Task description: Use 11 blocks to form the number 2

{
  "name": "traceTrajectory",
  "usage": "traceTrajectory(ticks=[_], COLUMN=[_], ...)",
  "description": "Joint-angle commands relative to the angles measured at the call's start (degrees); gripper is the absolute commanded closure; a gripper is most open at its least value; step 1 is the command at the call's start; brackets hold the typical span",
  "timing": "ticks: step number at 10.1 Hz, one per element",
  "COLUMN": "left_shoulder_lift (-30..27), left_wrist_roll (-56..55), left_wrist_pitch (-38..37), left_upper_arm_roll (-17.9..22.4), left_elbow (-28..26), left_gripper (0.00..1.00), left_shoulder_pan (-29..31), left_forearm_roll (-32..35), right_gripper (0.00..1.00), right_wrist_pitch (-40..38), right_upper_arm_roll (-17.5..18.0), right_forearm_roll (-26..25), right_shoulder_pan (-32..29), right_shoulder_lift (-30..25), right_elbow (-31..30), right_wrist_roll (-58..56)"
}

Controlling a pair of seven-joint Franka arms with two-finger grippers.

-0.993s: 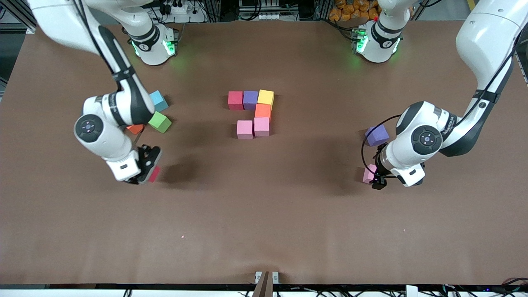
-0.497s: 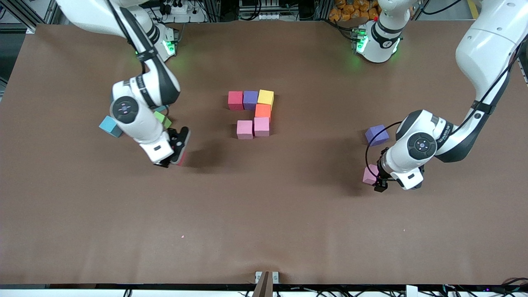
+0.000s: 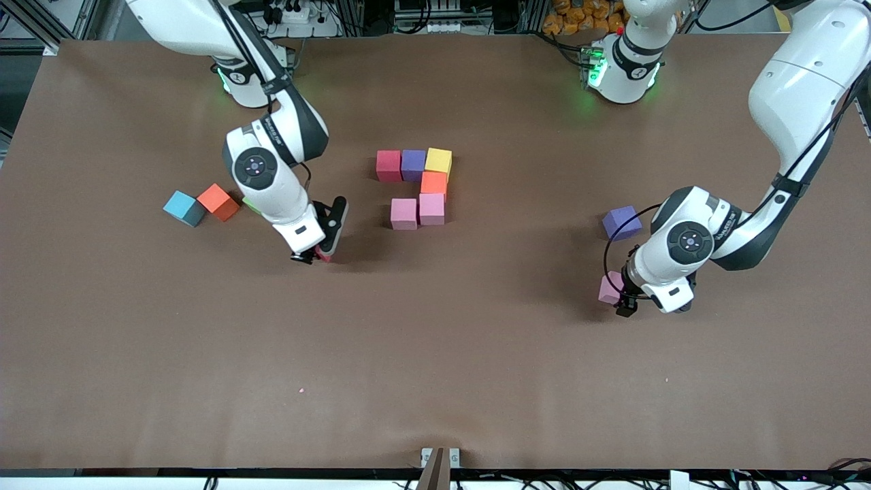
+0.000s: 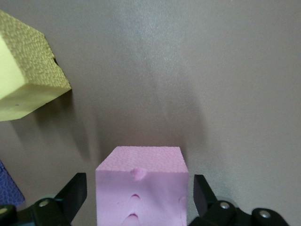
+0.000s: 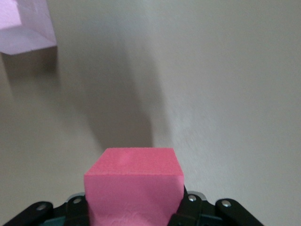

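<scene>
Front view: six blocks (image 3: 417, 187) sat joined at the frame's centre on the brown desk (image 3: 435, 381), forming the top bar, the descending side and part of the middle bar of a 2.
Right tool (image 3: 318, 256): left of centre, over the desk, clamped tight on a red block (image 3: 324, 256).
Left tool (image 3: 621, 299): right of centre, fingers spread wide around a pink block (image 3: 609, 287), not yet gripping.
Spare blocks: a purple one (image 3: 621, 222) just above the left tool; an orange one (image 3: 218, 202) at middle left.
Progress: roughly half done; five blocks seemingly remained.
</scene>
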Motion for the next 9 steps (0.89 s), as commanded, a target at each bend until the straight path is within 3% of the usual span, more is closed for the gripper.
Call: traceTrajectory(ticks=[1,2,4,9], left_shoulder_lift=[0.35,0.61,0.61,-0.7], left_wrist_roll=[-0.94,-0.94,-0.59,-0.15], left_wrist_pitch=[1.15,1.15,1.15,0.62], left_upper_arm_roll=[0.2,0.29,0.29,-0.67], left_elbow=[-0.44,-0.44,-0.35,0.26], left_gripper=[0.0,0.0,0.43,0.47], left_shoulder_pan=[-0.11,-0.11,-0.02,-0.63], left_forearm_roll=[1.85,1.85,1.85,1.76], right_gripper=[0.66,0.66,0.66,0.66], right_wrist_pitch=[1.95,2.04,2.04,2.22], right_upper_arm_roll=[-0.23,-0.05,1.35,3.54], right_forearm_roll=[0.78,0.78,0.87,0.95], right_shoulder_pan=[3.16,4.3,5.1,7.04], right_shoulder_lift=[1.71,2.41,4.08,6.9], right_elbow=[-0.19,-0.02,1.47,1.83], right_wrist_roll=[0.17,0.17,0.26,3.85])
